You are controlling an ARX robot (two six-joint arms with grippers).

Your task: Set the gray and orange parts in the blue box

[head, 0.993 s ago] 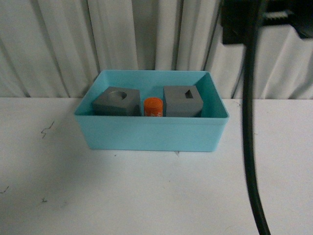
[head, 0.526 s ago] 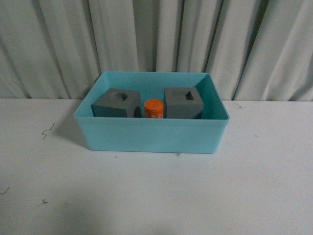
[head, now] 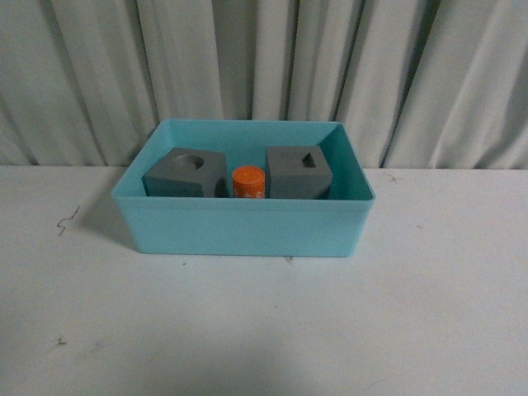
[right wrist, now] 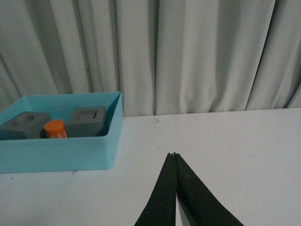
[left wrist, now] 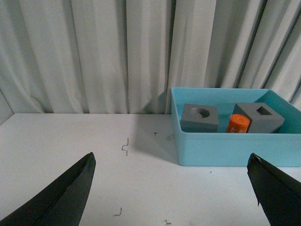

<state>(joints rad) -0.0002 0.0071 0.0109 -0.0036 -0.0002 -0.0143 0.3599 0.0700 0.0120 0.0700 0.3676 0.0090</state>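
The blue box [head: 239,227] stands on the white table by the curtain. Inside it sit a gray cube with a round recess [head: 185,172], an orange cylinder [head: 248,181] and a gray cube with a rectangular recess [head: 299,172], side by side. The same box [left wrist: 221,148] and parts show in the left wrist view, where my left gripper [left wrist: 171,162] hangs open, empty, well back from the box. In the right wrist view my right gripper [right wrist: 173,155] is shut with nothing in it, off to the side of the box [right wrist: 61,150]. Neither arm appears in the front view.
A pleated grey-white curtain [head: 264,66] closes off the back of the table. Small dark scratch marks [left wrist: 125,146] dot the white tabletop [head: 264,330].
A dark arm and its cable that crossed the right of the front view one second ago have left the view. The box has shifted slightly left in the picture.
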